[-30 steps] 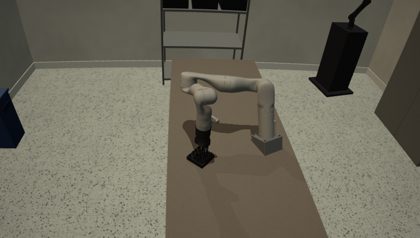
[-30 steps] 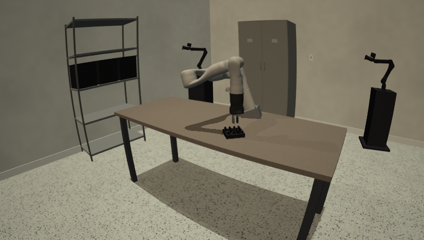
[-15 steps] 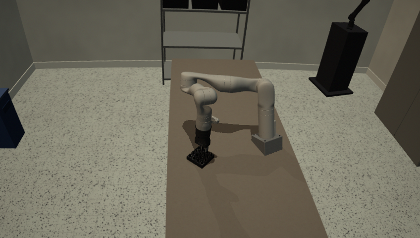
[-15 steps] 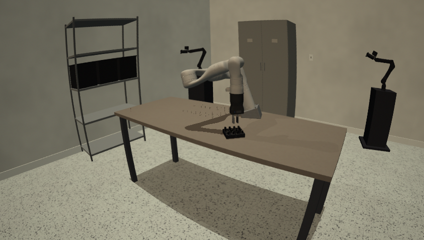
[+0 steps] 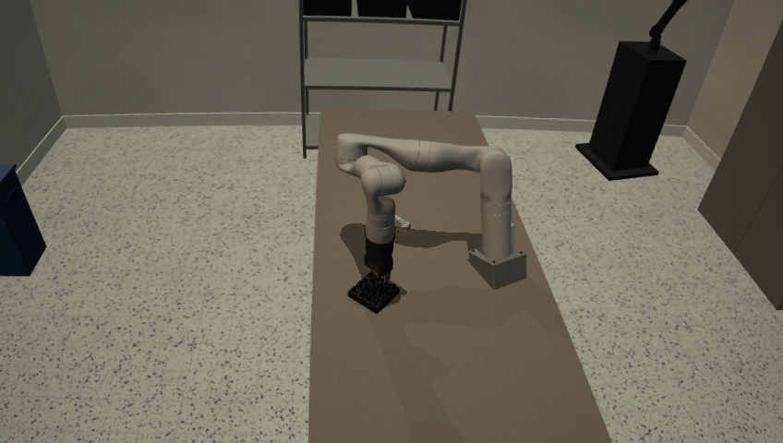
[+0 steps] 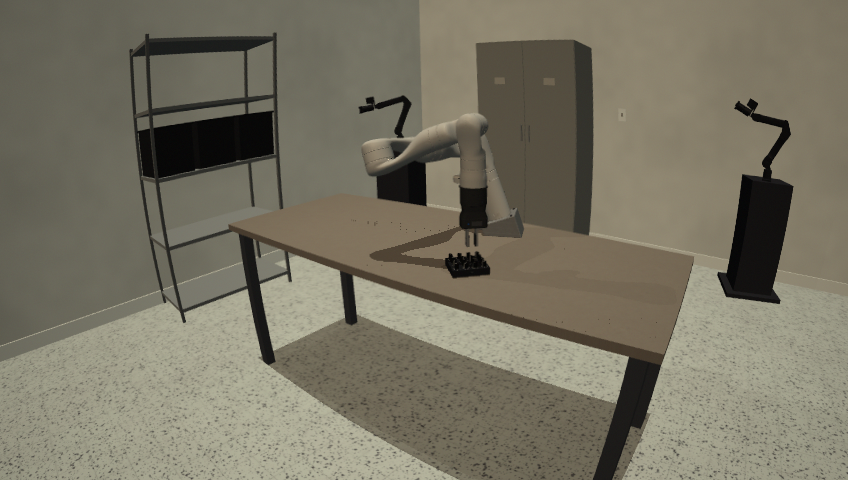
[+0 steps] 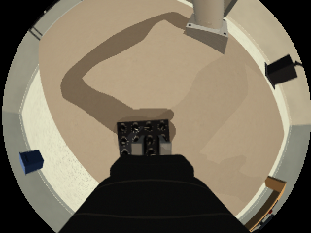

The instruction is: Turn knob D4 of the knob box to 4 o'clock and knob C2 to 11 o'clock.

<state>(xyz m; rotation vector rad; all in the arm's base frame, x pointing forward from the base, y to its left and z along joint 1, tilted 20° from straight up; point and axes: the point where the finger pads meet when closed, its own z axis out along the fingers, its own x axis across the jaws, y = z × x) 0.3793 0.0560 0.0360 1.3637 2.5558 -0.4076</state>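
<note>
Poised just over the knob box (image 5: 360, 303) (image 6: 470, 274) (image 7: 142, 122), apart from its knobs in the exterior view, with the two-finger gripper (image 5: 383, 280) (image 6: 471, 245) (image 7: 152, 142) pointed down, parted partway and holding nothing. Set on the table (image 5: 466, 373) (image 6: 565, 303) (image 7: 146, 63), beneath the wrist of the pale arm (image 5: 455, 156) (image 6: 473, 160) (image 7: 208, 15) and well apart from its base. Too small and dark to read: printed names, hour marks and white lines, leaving impossible to tell which knob lies below or whether D4 or C2 already points where asked.

Probably at the lining-up stage over a single knob, or clear between turns; hard to say which from these views. Needed next, if still short of a target: centring over the chosen knob, matching the fingers to its sides, lowering straight, closing gently and turning within the end stops, never across the gap. Called for after that: opening and rising vertically before any sideways travel. Worth guarding against: brushing a neighbouring knob in such tight rows, stopping nearer the wrong mark, or shoving the box. Required at the finish: withdrawal from everything, with every knob at rest.
</note>
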